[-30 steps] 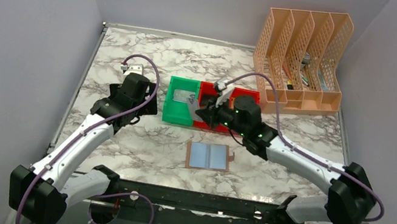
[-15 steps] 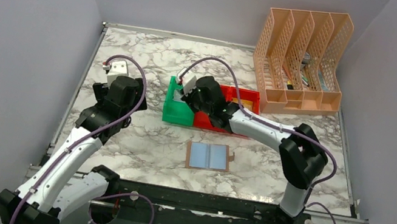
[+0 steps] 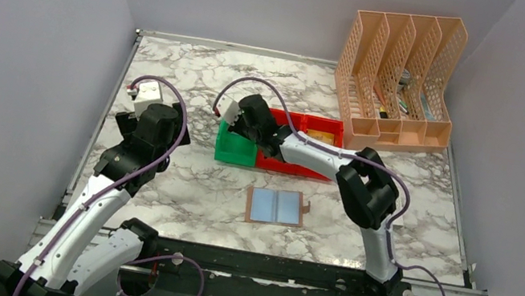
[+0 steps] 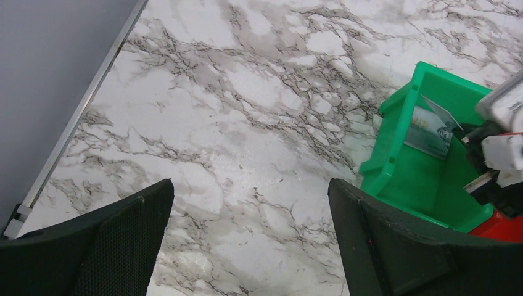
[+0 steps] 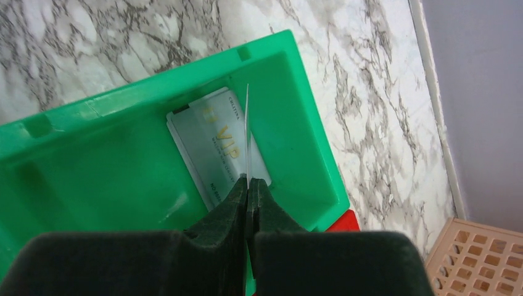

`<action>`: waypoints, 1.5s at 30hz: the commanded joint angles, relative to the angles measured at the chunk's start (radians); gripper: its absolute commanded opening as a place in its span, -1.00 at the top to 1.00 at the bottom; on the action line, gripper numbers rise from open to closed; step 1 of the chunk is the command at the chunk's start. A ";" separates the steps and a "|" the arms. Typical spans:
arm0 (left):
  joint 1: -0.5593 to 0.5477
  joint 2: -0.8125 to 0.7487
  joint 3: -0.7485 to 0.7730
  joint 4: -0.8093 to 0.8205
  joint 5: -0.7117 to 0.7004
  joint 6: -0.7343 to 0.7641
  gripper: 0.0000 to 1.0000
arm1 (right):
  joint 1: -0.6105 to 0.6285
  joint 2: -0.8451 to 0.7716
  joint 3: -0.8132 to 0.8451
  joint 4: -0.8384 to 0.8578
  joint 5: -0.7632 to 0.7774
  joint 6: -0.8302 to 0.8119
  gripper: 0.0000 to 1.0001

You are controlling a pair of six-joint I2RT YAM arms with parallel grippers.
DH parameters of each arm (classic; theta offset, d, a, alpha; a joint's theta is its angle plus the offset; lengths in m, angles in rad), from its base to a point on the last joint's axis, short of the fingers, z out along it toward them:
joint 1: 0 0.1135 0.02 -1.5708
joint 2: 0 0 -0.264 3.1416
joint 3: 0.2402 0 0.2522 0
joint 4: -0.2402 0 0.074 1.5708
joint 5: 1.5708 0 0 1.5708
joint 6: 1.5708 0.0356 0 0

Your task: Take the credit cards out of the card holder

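Right hand (image 5: 248,185): pinched on a credit card (image 5: 247,123), seen edge-on over the green bin (image 5: 92,166).
Silver card (image 5: 213,148): flat inside the green bin.
Card holder (image 3: 275,207): open, blue lining up, on the worktop (image 3: 180,182), apart from the bin.
Left hand (image 4: 248,197): spread wide, holding nothing.

Your table (image 4: 247,154) is a marble-print top, smooth with a soft sheen. The green bin (image 5: 92,179) under your right gripper (image 5: 248,185) is smooth moulded plastic, a bit shiny. The silver card (image 5: 216,148) lying just past those fingertips looks like glossy plastic with gold lettering; the pinched card (image 5: 247,123) shows only a thin pale edge. The pads (image 4: 117,246) on your left gripper (image 4: 250,188) are matt black with a fine dimpled grain. The card holder (image 3: 275,207) looks matt, with a brown leather-like rim and pale blue lining.
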 commanded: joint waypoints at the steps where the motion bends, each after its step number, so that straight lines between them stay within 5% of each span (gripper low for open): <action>1: 0.006 -0.013 -0.007 -0.006 -0.034 -0.005 -0.99 | 0.007 0.049 0.035 -0.016 0.069 -0.133 0.98; 21: 0.005 -0.027 -0.008 -0.006 -0.031 -0.004 -0.99 | 0.007 0.176 0.161 -0.203 0.011 -0.220 0.64; 24: 0.005 -0.023 -0.008 -0.007 -0.029 -0.004 -0.99 | 0.006 0.168 0.168 -0.213 -0.003 -0.207 0.41; 41: 0.007 -0.010 -0.007 -0.005 -0.015 -0.002 -0.99 | 0.006 0.051 0.125 -0.109 -0.030 -0.059 0.33; 45: 0.007 0.000 -0.005 -0.005 -0.011 0.001 -0.99 | 0.006 -0.041 0.087 -0.116 -0.022 0.145 0.36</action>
